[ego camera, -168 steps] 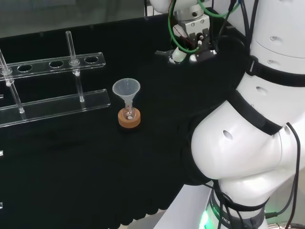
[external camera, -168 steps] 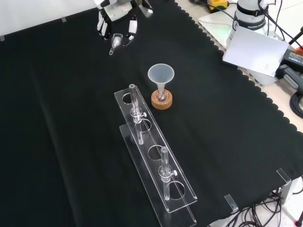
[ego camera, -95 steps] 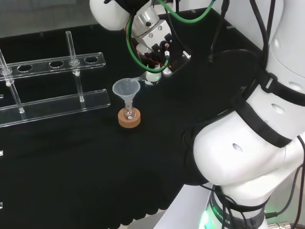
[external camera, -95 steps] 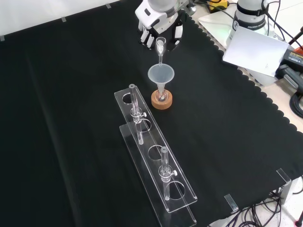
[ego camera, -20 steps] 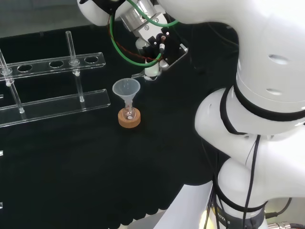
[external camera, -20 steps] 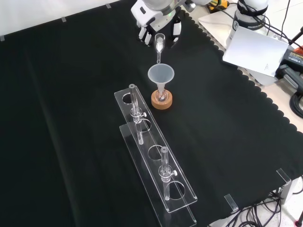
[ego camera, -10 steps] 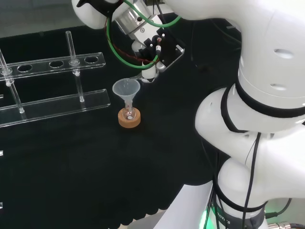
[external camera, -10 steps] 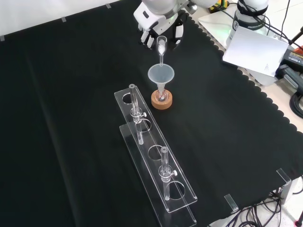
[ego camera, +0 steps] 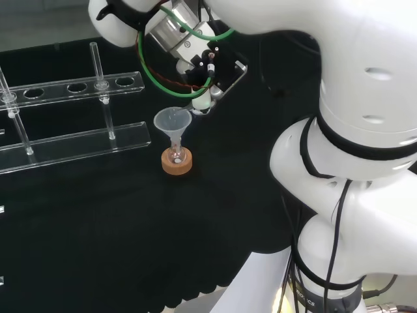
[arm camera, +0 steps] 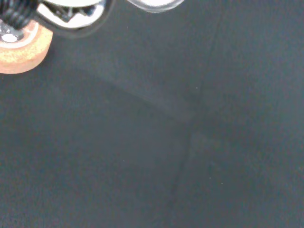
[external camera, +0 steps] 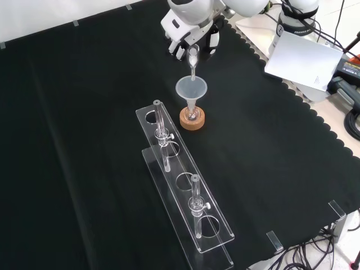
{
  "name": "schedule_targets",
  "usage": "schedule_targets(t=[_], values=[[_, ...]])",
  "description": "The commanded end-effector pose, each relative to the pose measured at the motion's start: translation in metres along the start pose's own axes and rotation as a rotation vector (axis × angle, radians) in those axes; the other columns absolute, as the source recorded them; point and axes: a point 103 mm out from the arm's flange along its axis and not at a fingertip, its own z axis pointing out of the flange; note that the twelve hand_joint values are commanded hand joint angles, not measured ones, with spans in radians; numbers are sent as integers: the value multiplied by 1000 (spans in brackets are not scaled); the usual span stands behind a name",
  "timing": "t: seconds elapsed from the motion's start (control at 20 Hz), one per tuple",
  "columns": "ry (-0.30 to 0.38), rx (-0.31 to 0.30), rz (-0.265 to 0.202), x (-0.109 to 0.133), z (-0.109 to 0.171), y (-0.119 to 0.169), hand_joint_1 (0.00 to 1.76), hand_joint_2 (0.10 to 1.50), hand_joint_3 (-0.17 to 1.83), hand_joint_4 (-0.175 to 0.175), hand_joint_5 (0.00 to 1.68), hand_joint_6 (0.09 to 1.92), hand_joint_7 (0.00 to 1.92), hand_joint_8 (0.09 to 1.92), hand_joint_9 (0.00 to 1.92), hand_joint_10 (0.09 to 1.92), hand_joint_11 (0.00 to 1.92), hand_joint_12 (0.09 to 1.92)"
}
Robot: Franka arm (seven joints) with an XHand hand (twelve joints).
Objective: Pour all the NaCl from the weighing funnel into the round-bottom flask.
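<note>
Hand [external camera: 190, 31] near far edge of worktop [external camera: 84, 140], fingers clamped on weighing funnel [external camera: 193, 58], spout tipped down over wide funnel [external camera: 191, 89] seated in round-bottom flask [external camera: 192, 115] on cork ring [external camera: 192, 120]. Risk: spout drifting off rim, NaCl spilling onto cloth; nudge could topple flask.

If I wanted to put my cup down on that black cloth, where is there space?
In the front view, the cloth left of the rack is bare, and so is the stretch right of the funnel out to the scalloped edge. It is crowded where the hand tips its weighing funnel over the funnel.
</note>
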Motion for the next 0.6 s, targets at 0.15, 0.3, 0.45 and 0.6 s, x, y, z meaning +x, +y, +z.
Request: schedule_targets(t=[0.15, 0.3, 0.45, 0.6], values=[[-53, 32, 19, -1, -8, -1, 1106, 676, 637, 175, 1253, 703, 805, 649, 1272, 118, 1053, 876], [-67, 37, 22, -1, -9, -2, 1106, 676, 637, 175, 1253, 703, 804, 649, 1271, 117, 1052, 876], [-82, 45, 25, -1, -11, -2, 1106, 676, 638, 175, 1253, 703, 803, 649, 1269, 115, 1050, 877], [-90, 51, 25, -1, -12, -1, 1106, 676, 638, 175, 1253, 703, 801, 648, 1268, 114, 1047, 877]])
